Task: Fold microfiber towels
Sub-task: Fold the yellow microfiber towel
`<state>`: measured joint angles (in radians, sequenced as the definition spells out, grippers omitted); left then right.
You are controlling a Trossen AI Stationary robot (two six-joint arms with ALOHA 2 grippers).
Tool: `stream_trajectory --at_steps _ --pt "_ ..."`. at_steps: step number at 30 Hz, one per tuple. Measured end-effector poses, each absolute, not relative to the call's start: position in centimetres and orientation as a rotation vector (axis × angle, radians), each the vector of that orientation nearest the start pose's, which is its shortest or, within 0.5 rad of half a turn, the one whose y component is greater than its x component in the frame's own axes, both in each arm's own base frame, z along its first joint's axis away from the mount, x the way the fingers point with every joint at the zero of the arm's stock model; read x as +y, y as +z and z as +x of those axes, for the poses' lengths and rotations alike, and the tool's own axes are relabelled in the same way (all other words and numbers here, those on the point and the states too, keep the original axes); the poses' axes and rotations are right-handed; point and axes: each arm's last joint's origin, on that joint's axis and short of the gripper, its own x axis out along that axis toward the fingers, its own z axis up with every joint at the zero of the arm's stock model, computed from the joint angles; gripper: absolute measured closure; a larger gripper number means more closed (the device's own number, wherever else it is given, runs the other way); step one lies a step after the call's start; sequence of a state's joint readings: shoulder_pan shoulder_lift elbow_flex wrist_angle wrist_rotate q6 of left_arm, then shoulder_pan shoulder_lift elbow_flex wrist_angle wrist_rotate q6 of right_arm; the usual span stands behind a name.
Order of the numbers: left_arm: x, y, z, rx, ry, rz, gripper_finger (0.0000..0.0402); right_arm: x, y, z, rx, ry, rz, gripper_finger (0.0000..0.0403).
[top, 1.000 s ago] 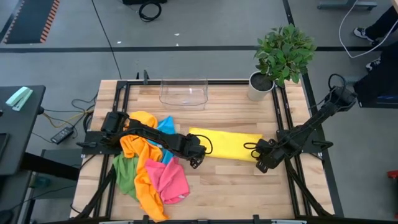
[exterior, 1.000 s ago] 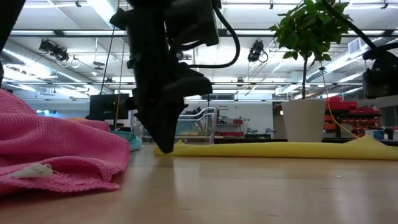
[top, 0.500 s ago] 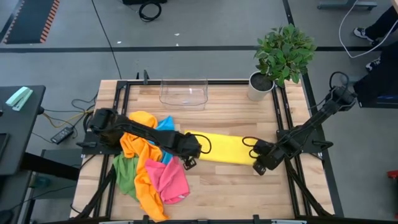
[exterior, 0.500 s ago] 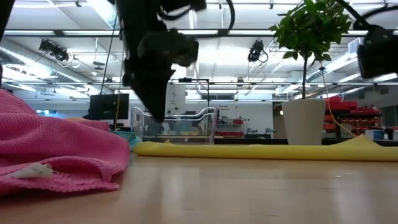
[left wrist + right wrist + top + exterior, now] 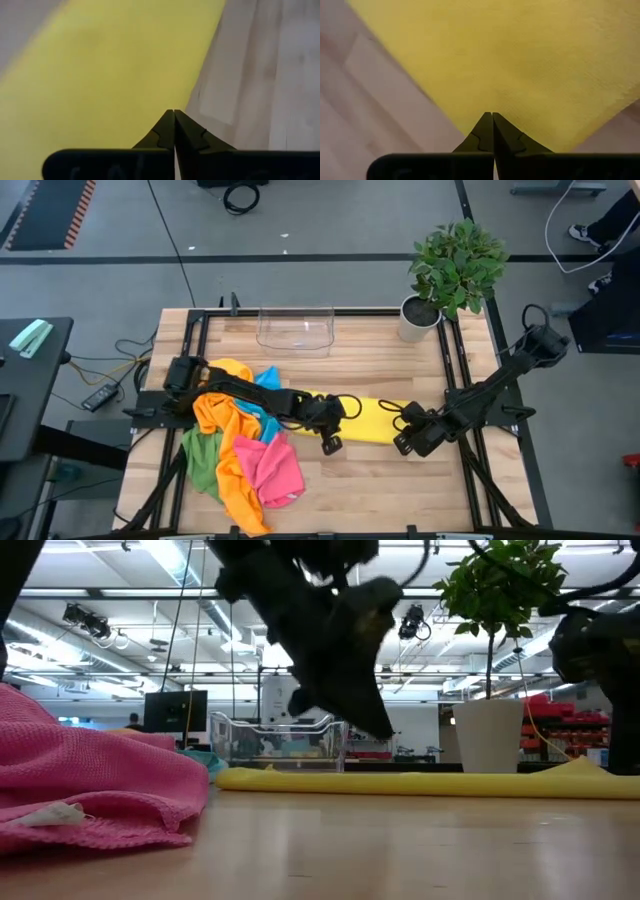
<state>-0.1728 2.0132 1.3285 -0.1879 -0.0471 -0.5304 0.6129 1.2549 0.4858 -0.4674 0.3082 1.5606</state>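
A yellow towel (image 5: 378, 416) lies flat in a long folded strip across the middle of the table, also seen in the low view (image 5: 400, 781). My left gripper (image 5: 330, 445) is shut and hangs clear above the strip's near edge (image 5: 100, 75), tipped in the low view (image 5: 383, 730). My right gripper (image 5: 402, 444) is shut over the yellow towel's near right part (image 5: 520, 60). To the left lies a heap of towels: orange (image 5: 215, 415), blue (image 5: 266, 380), green (image 5: 200, 455) and pink (image 5: 275, 470). My right gripper's shut fingertips (image 5: 492, 122) point steeply down at the yellow towel, just inside its near edge (image 5: 470, 120). Whether they touch the cloth I cannot tell. The towel lies flat on the table there.
A clear plastic tray (image 5: 295, 328) stands at the far edge, and a potted plant (image 5: 450, 265) at the far right corner. The pink towel (image 5: 90, 780) bulks close before the low camera. Bare wood lies along the near edge, right of the heap.
My left gripper, briefly opened and now shut again, has lifted off the yellow towel's left end, swung left, then come back right over the near edge, tipping and rolling as it went. The towel's left end now lies farther left. My right gripper has shifted a little toward the table's left.
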Motion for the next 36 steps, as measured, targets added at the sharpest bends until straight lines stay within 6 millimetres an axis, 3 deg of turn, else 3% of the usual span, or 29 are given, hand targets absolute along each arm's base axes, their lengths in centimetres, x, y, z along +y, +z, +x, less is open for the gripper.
stream_trajectory --at_steps 6,11,15,20,24,29,36 --pt "-8.3 12.8 41.6 0.981 0.105 -0.392 0.0394 9.9 13.3 16.1 1.008 -0.628 0.838 0.0403" --pt "-8.7 12.6 41.6 0.985 0.104 -0.401 0.0395 9.8 13.4 16.0 1.014 -0.631 0.834 0.0403" --pt "-8.7 14.1 41.5 0.952 0.030 -0.420 0.0396 9.5 13.5 15.9 1.038 -0.627 0.831 0.0403" --pt "-7.8 18.4 41.1 0.834 0.032 -0.374 0.0390 9.3 15.0 15.9 0.966 -0.600 0.876 0.0403" --pt "-6.2 18.8 41.0 0.828 0.096 -0.340 0.0396 9.6 16.0 16.4 0.917 -0.581 0.921 0.0403" --pt "-4.8 16.8 41.4 0.903 0.100 -0.378 0.0392 10.1 15.5 17.1 0.914 -0.573 0.920 0.0403" --pt "-5.1 13.6 41.9 0.981 0.102 -0.459 0.0390 10.0 13.7 16.9 1.037 -0.640 0.798 0.0403"
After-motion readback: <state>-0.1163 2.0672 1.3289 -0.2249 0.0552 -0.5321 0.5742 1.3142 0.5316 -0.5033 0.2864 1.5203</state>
